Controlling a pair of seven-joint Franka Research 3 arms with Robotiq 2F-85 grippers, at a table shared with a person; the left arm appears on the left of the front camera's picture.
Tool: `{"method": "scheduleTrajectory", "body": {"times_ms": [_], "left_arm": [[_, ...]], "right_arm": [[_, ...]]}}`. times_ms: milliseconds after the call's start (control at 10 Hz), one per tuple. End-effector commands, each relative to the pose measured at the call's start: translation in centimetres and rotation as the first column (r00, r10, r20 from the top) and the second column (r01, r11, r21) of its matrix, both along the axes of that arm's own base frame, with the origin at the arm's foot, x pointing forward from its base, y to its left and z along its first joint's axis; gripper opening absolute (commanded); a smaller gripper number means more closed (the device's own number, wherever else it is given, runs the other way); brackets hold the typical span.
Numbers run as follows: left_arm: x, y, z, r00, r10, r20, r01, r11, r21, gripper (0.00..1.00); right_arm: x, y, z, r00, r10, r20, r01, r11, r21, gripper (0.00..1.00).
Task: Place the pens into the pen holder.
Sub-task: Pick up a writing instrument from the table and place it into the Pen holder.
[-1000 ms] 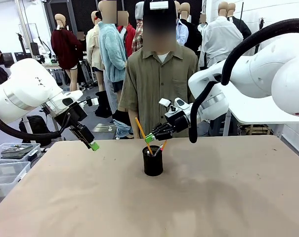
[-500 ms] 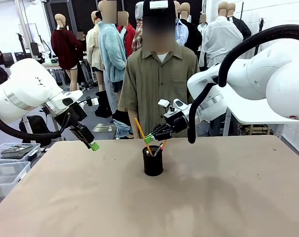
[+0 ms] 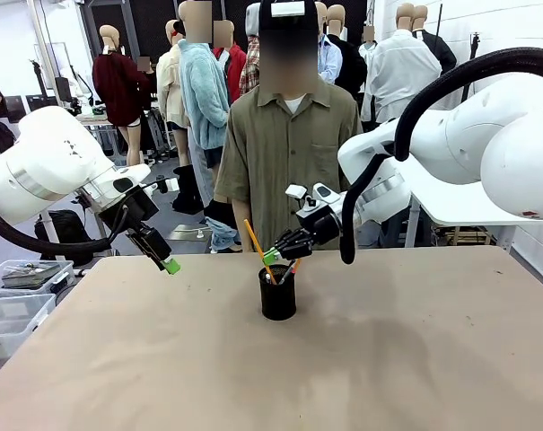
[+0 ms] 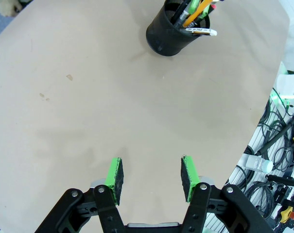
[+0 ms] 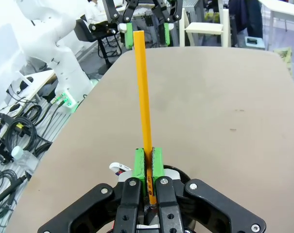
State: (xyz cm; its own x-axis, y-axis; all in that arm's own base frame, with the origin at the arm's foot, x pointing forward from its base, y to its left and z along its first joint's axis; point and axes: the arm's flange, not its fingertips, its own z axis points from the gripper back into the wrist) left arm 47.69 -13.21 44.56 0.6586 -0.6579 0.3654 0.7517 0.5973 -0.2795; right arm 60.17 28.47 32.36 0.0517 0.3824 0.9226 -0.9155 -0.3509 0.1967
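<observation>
- A matte tan table (image 3: 118, 359) is set before a person and a cluttered lab.
- The black mesh pen holder (image 3: 277, 292) stands at table centre; several pens seem seated inside, though the mesh hides their lower ends.
- The yellow-orange pencil (image 5: 143, 97), slim and straight, is clamped by the right gripper (image 3: 271, 254) at the holder's 12 o'clock; release remains.
- The left gripper (image 4: 151, 176) hangs parted and empty at 9 o'clock.

Table (image 3: 415, 359) matt, smooth, tan; pen holder (image 3: 277, 294) black mesh; arm shells (image 3: 47, 166) glossy white plastic.
</observation>
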Motion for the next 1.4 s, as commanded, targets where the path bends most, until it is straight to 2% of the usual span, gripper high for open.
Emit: {"method": "scheduleTrajectory", "body": {"times_ms": [0,400,500,700,1100,1300], "left_arm": [[0.1,0.2,0.1,1.000,-0.012,0.002,0.012,1.000,-0.003,0.63],[0.1,0.2,0.1,1.000,-0.012,0.002,0.012,1.000,-0.003,0.63],[0.1,0.2,0.1,1.000,-0.012,0.002,0.012,1.000,-0.003,0.63],[0.1,0.2,0.1,1.000,-0.012,0.002,0.012,1.000,-0.003,0.63],[0.1,0.2,0.1,1.000,-0.012,0.002,0.012,1.000,-0.003,0.63],[0.1,0.2,0.1,1.000,-0.012,0.002,0.012,1.000,-0.003,0.63]], "right_arm": [[0.9,0.3,-0.1,0.999,0.034,-0.039,-0.035,0.999,-0.024,0.00],[0.7,0.4,-0.1,0.998,0.052,-0.038,-0.053,0.998,-0.031,0.00],[0.7,0.4,-0.1,0.998,0.048,-0.036,-0.049,0.998,-0.030,0.10],[0.6,0.2,0.0,0.999,0.043,-0.028,-0.044,0.999,-0.027,0.36],[0.4,-0.3,0.1,0.999,0.032,-0.008,-0.032,0.999,-0.019,0.36],[-0.8,-1.5,1.9,0.999,0.003,0.052,-0.002,1.000,-0.009,0.36]]}}
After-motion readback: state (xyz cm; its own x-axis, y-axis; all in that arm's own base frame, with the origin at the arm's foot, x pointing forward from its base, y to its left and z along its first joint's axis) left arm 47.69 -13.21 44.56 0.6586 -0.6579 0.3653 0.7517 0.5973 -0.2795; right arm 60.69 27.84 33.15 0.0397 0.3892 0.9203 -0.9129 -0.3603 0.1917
